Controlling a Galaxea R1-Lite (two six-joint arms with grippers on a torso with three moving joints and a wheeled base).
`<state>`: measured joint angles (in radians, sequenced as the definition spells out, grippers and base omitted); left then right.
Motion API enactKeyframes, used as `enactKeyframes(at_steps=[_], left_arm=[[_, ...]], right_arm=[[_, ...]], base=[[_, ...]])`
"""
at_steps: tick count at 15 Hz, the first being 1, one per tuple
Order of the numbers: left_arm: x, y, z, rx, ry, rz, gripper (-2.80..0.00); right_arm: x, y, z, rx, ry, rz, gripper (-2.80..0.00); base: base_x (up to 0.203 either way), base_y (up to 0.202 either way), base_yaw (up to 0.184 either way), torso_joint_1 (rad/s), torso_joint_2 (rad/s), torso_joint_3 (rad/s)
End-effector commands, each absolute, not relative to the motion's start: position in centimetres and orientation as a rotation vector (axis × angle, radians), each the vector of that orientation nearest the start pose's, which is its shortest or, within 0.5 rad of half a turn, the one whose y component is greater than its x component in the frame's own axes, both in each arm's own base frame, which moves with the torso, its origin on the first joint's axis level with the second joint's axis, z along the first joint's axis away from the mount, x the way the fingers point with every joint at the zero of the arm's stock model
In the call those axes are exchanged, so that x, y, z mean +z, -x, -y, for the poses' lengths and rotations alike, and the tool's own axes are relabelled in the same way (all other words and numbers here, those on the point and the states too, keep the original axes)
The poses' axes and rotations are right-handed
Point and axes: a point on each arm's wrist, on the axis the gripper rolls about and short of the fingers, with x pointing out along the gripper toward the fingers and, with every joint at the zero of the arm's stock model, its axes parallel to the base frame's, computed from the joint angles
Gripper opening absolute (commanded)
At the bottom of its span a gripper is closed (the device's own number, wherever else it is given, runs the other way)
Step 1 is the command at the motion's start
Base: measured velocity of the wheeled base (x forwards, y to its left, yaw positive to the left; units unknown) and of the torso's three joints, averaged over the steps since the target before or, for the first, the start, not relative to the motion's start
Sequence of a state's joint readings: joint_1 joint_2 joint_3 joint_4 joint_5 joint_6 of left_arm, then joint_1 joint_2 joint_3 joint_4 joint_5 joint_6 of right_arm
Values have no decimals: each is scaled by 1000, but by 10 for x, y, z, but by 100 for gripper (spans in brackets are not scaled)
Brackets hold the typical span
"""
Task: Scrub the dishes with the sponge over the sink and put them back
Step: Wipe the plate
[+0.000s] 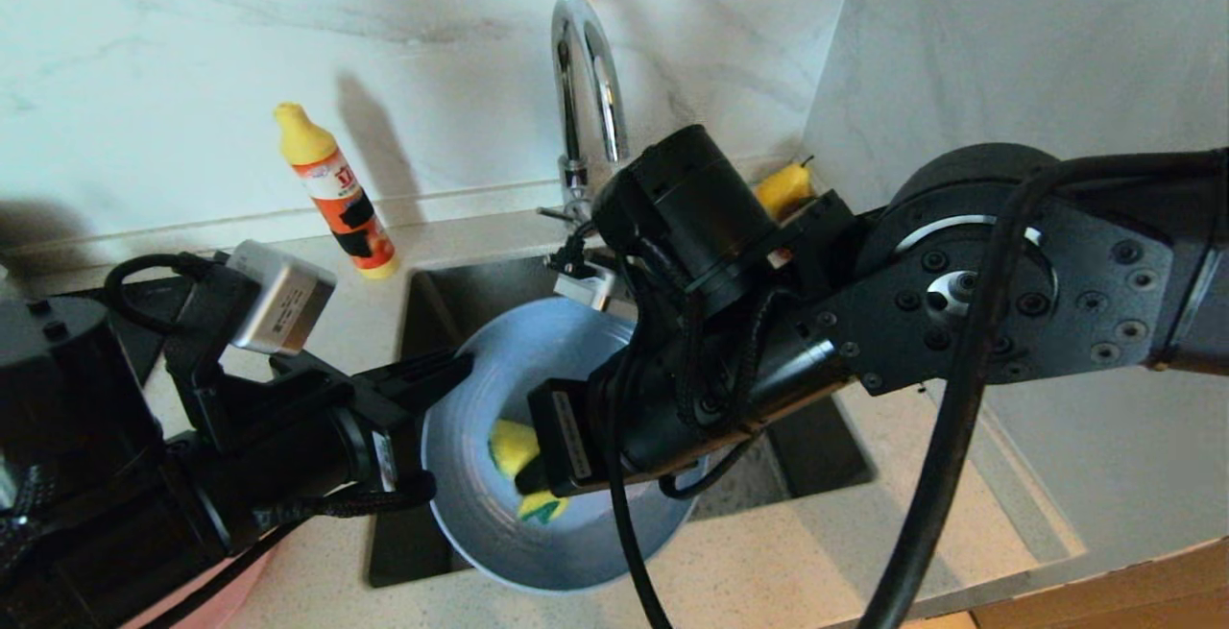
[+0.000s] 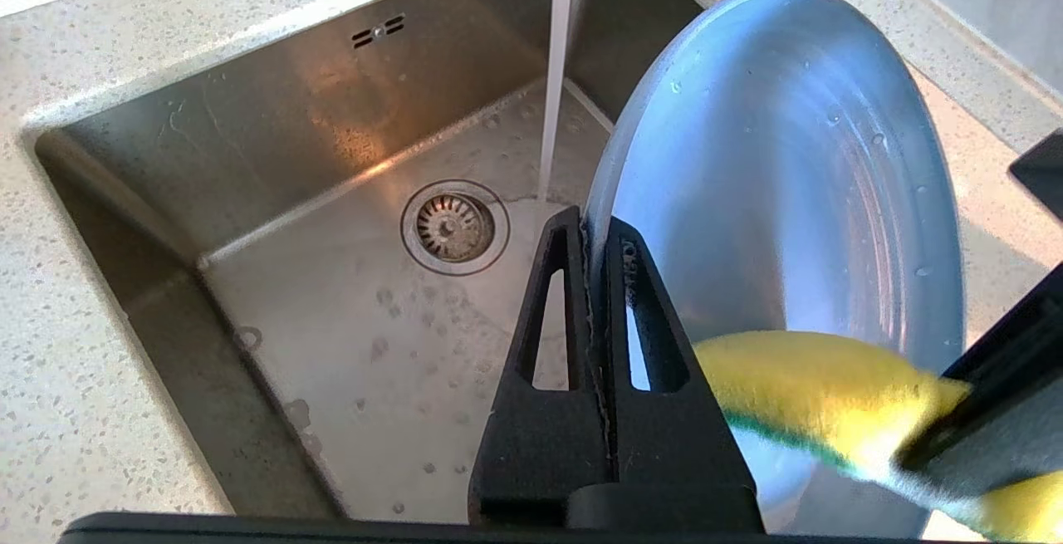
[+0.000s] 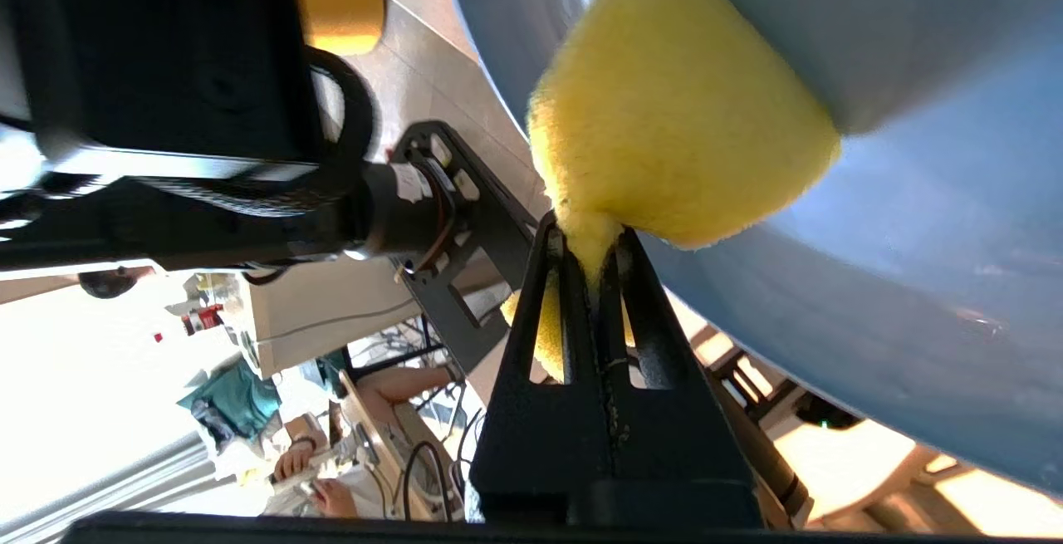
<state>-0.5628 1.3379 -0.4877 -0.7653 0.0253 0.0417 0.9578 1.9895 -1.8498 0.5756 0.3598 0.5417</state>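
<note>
A light-blue plate (image 1: 538,360) is held tilted on edge over the steel sink (image 1: 437,298). My left gripper (image 1: 449,372) is shut on the plate's rim, and the left wrist view shows the rim pinched between both fingers of the left gripper (image 2: 591,224). The yellow sponge (image 1: 512,445) with its green scouring side presses against the plate's inner face. My right gripper (image 3: 591,237) is shut on the sponge (image 3: 673,129), squeezing its edge against the plate (image 3: 955,237). In the head view the right wrist hides its fingers. A pink edge (image 1: 216,595) shows at the bottom left, under my left arm.
A thin stream of water (image 2: 555,71) falls from the curved chrome tap (image 1: 586,62) beside the drain strainer (image 2: 453,227). An orange and yellow bottle (image 1: 336,192) stands on the counter left of the sink. A yellow container (image 1: 783,189) sits behind the right arm by the wall.
</note>
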Motion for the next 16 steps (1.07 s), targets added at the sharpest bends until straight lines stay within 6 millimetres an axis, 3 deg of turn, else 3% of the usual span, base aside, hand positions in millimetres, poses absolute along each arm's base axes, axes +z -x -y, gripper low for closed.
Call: enactKeyframes(at_steps=[1,3,7,16], left_arm=[[204,-173,109,-538,-61,-58,-280],[206,-175,109,-536,-55,-54,-280],[206,-175,109,-536,-54,-54,-280],[206,-176,109,-533,-35,-63,-280]], right_arm=[[248,-215,-318,964,-191,-1080,-280],[237,-218,-319,867,-150,-1090,-280],[244,-211,-307,862,-153,-1091,-280],[275,-198,-248,881,-230,-1077,-280]], base=[[0,0,0,0,0,0],[0,0,0,0,0,0],[0,0,0,0,0,0],[0,0,0,0,0,0]])
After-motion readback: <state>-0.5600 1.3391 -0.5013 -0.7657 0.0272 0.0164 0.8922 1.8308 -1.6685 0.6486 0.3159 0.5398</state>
